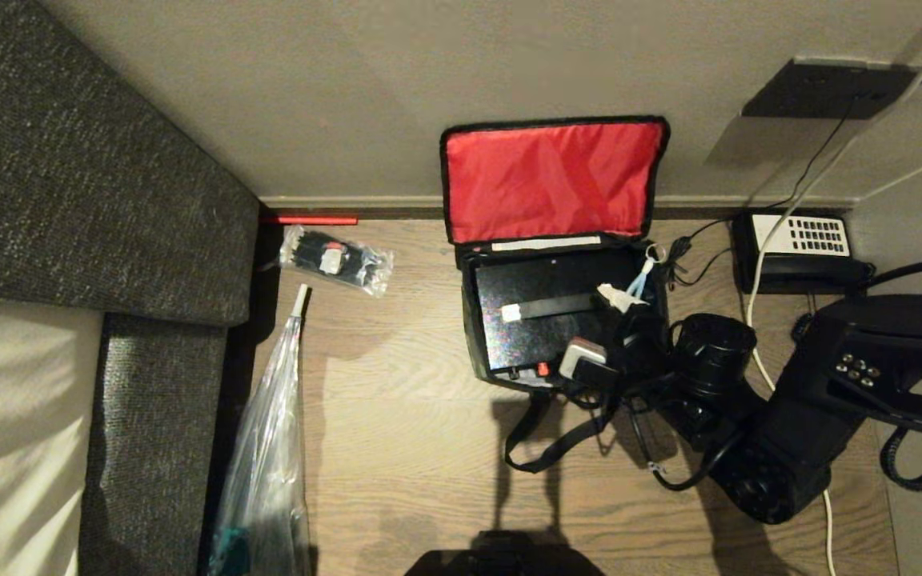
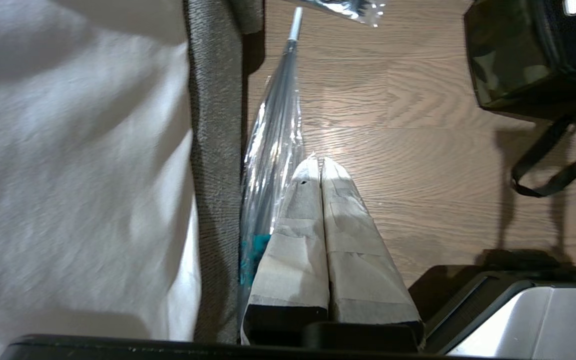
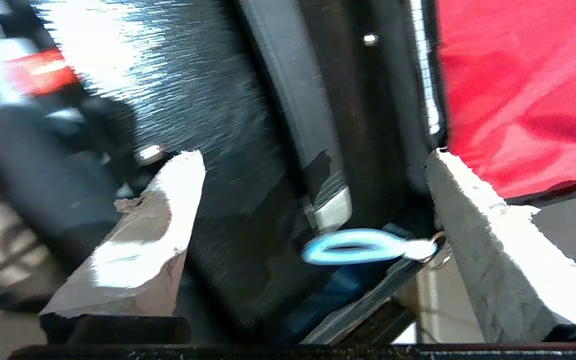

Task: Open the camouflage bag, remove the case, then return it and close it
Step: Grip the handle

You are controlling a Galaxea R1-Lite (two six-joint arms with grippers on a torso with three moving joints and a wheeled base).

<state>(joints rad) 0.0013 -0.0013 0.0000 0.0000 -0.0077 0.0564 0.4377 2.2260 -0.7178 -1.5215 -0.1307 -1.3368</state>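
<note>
Head view shows you the bag on the wooden floor by the wall, its red lid thrown back. Your case lies flat inside it. Your right gripper hangs over the case, fingers spread wide, empty. Left gripper: fingers pressed together beside the sofa.

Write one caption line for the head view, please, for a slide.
Right hand open over the open camouflage bag, red lid lining against the wall, black case lying inside, telephone beside it.
</note>
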